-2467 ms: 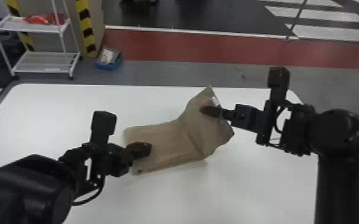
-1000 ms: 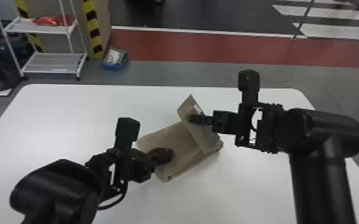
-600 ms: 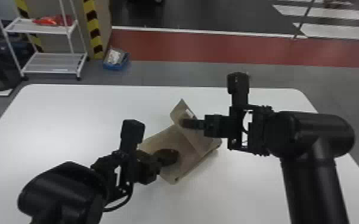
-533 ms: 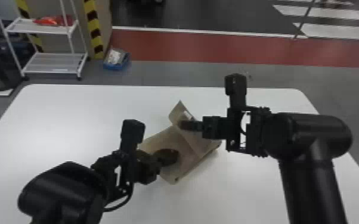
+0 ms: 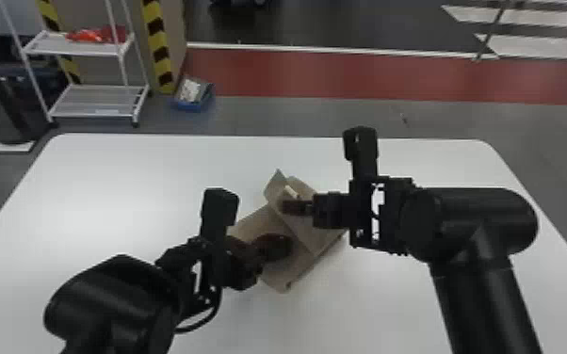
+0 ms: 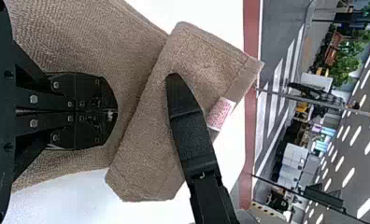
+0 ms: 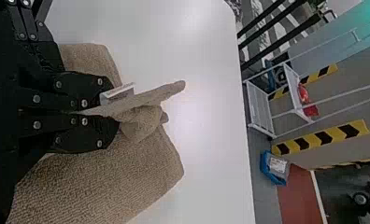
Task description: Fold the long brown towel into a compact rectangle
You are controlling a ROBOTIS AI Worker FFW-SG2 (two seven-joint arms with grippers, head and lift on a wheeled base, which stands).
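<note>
On the left, the left pincer [image 5: 279,247] has its fingers together, tips down on the flat part of the brown towel [image 5: 255,220], as if to pin it. The towel lies slantwise around the middle of the white worktop [image 5: 122,188]. To the right, the right pincer [image 5: 290,207] grips the edge of a raised flap [image 5: 307,230], tilted over the towel's right part. The towel already seems reduced to a short, layered bundle, so I judge the folding well along; what looks left is laying this flap down, letting go and squaring the edges. The head view gives the bundle's slanted outline; the left wrist view adds the printing on the flap's white tag [image 6: 220,113], a mere pale strip from the head. The right wrist view shows the cloth edge-on, running between the right pincer's closed fingers.
</note>
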